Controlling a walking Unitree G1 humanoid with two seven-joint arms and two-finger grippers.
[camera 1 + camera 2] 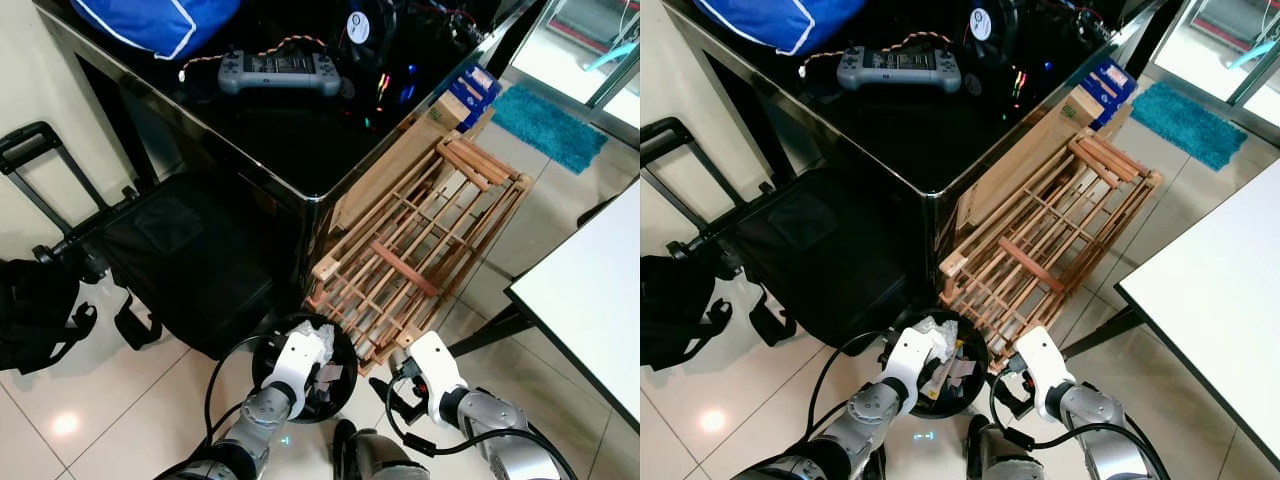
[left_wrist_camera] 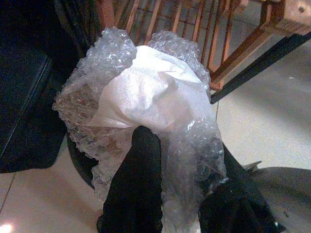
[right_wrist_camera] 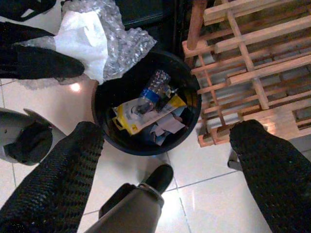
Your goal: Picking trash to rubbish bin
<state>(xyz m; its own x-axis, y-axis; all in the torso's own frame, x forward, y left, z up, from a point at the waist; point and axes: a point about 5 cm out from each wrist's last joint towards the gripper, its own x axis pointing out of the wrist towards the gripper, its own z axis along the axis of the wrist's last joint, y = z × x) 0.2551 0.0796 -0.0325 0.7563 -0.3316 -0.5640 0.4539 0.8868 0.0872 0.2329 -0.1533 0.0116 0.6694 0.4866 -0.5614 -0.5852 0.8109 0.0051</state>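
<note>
I've got 2 tools in view. Left tool [image 2: 180,194] is clamped on 1 wad of trash [image 2: 146,97]: crinkly clear bubble wrap round a soft white sheet, both black fingers [image 2: 138,184] pinching it from below. The wad hangs right over the bin's rim [image 3: 99,92]. Right tool [image 3: 165,160] is spread wide and holds nothing, its 2 knurled fingers over the floor just to the right of the bin.

1 bin [image 1: 345,380], round, black, on glossy pale floor tiles [image 1: 90,400]. Inside I count 1 clear plastic bottle [image 3: 153,87] w/ blue label, 1 yellow card pack [image 3: 131,116], plus a few paper scraps [image 3: 163,126].

Just beside the bin: 1 slatted wooden rack [image 1: 420,240], leaning on a black glass worktop [image 1: 250,120]. On that worktop: 1 grey controller [image 1: 278,72], 1 blue bag [image 1: 150,20]. 1 black soft case [image 1: 190,250] on the floor beside the bin.
</note>
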